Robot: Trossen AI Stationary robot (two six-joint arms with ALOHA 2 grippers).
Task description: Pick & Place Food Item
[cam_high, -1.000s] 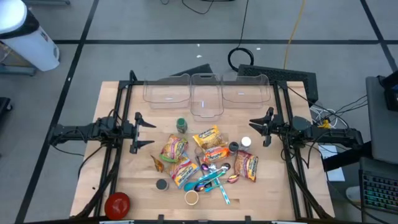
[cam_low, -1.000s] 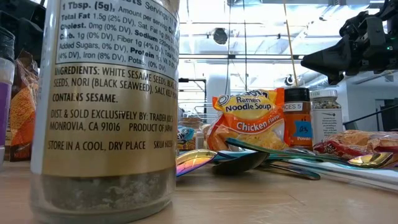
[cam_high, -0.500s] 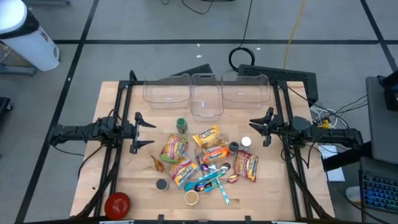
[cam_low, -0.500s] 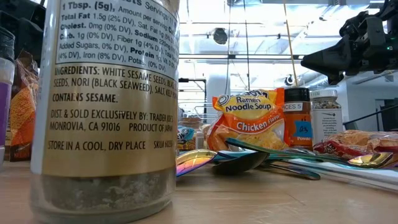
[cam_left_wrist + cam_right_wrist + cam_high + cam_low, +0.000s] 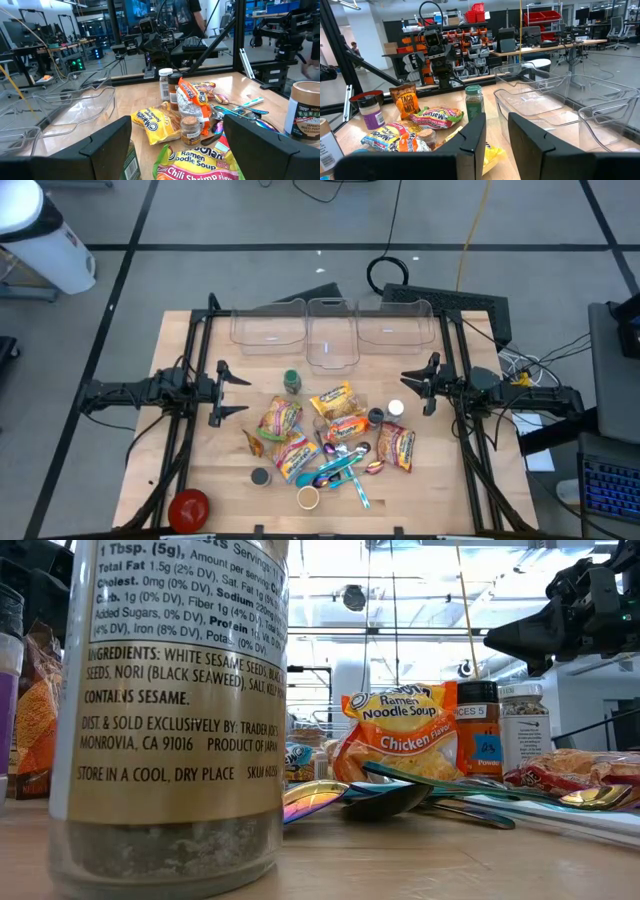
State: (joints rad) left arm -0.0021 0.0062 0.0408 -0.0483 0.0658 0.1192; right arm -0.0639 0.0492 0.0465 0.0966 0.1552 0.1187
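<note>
Several ramen packets lie in a heap at the table's middle, among them a yellow chicken one point(image 5: 333, 400) point(image 5: 400, 735) and a shrimp one point(image 5: 197, 165). Spice jars point(image 5: 291, 381) point(image 5: 396, 409) stand around the heap, and spoons point(image 5: 340, 470) lie on its near side. My left gripper point(image 5: 225, 392) point(image 5: 177, 125) hovers level at the heap's left, open wide, with nothing between its fingers. My right gripper point(image 5: 425, 385) point(image 5: 496, 120) hovers level at the heap's right. Its fingers stand a narrow gap apart and hold nothing.
Three clear bins point(image 5: 268, 327) point(image 5: 332, 335) point(image 5: 395, 323) stand along the far edge. A red round thing point(image 5: 188, 508) sits at the near left corner. A seasoning jar point(image 5: 170, 710) stands close before the low camera. Black frame posts point(image 5: 195, 380) point(image 5: 462, 380) flank the table.
</note>
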